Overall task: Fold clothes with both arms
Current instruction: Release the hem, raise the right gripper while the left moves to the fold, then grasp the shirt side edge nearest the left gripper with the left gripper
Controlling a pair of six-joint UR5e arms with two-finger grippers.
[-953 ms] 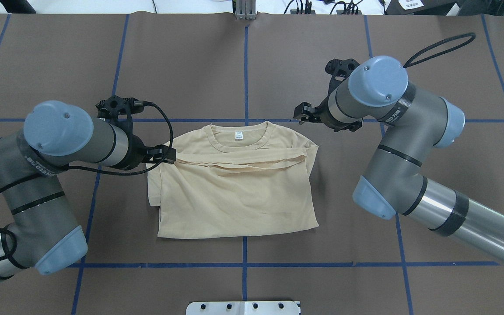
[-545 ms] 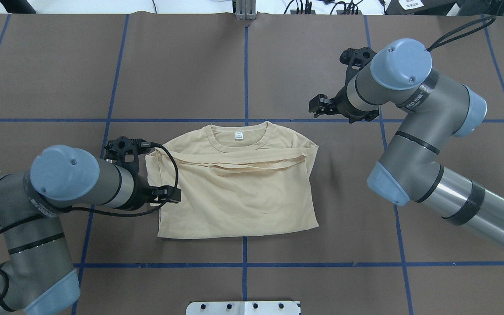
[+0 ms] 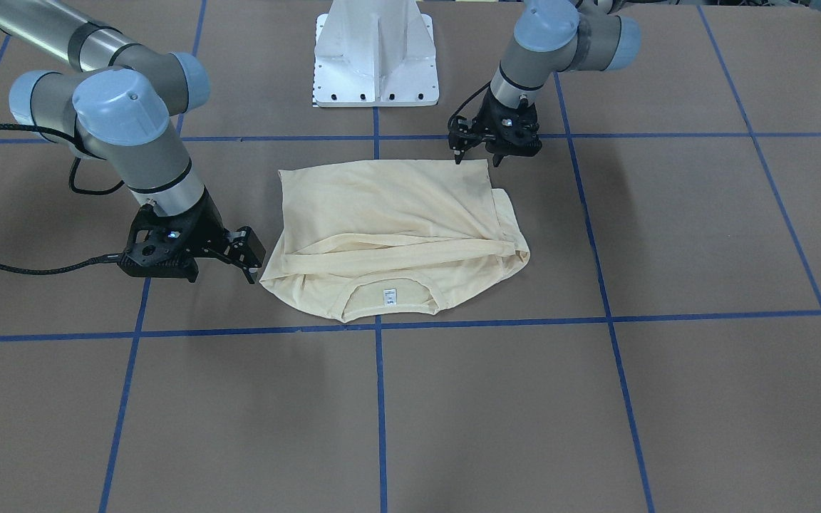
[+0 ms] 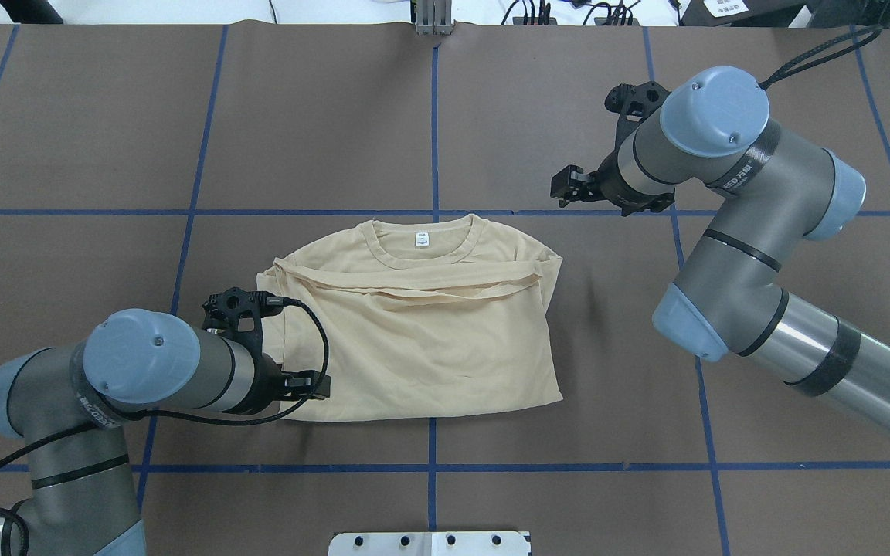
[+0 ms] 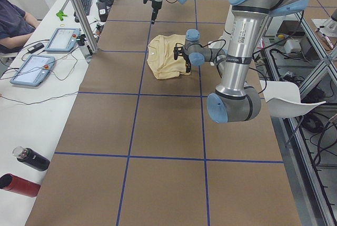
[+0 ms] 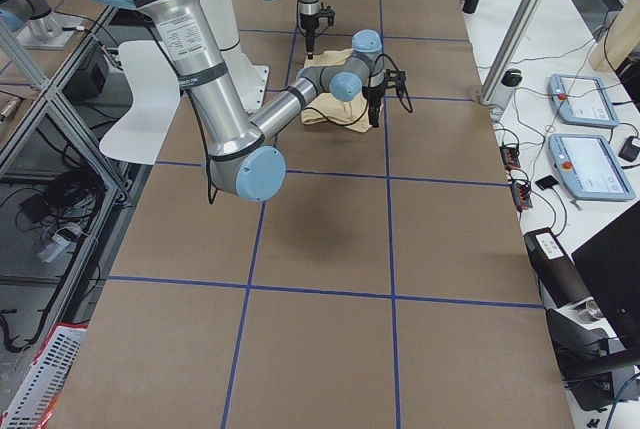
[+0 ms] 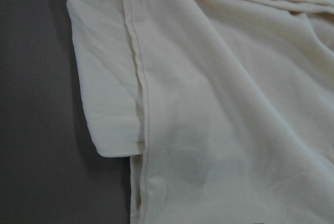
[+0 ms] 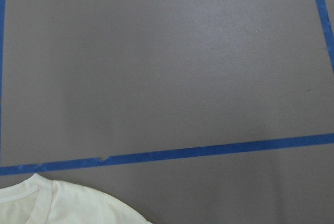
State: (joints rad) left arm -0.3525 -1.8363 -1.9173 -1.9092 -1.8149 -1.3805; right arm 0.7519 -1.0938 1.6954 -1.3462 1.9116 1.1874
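Observation:
The cream shirt [image 4: 422,340] lies flat on the brown table, its sleeves folded across the chest and its white neck label [image 4: 421,239] facing up. My left gripper [image 4: 314,384] hovers open at the shirt's near left hem corner; in the front view the left gripper [image 3: 478,157] has its fingers spread just above the shirt [image 3: 382,206]. The left wrist view is filled by shirt fabric [image 7: 209,104] and a side seam. My right gripper [image 4: 566,185] stands open and empty over bare table, off the far right shoulder. A corner of the shirt [image 8: 62,208] shows in the right wrist view.
Blue tape lines [image 4: 433,116] divide the table into squares. The white pedestal base [image 3: 375,57] is bolted at the robot's edge. Beyond the far edge, a side bench holds tablets [image 5: 31,70] and bottles [image 5: 31,158], with a seated person [image 5: 10,26] beside it.
My left gripper has travelled down the shirt's left side from the shoulder to the hem corner. My right gripper has drawn back, away from the right shoulder.

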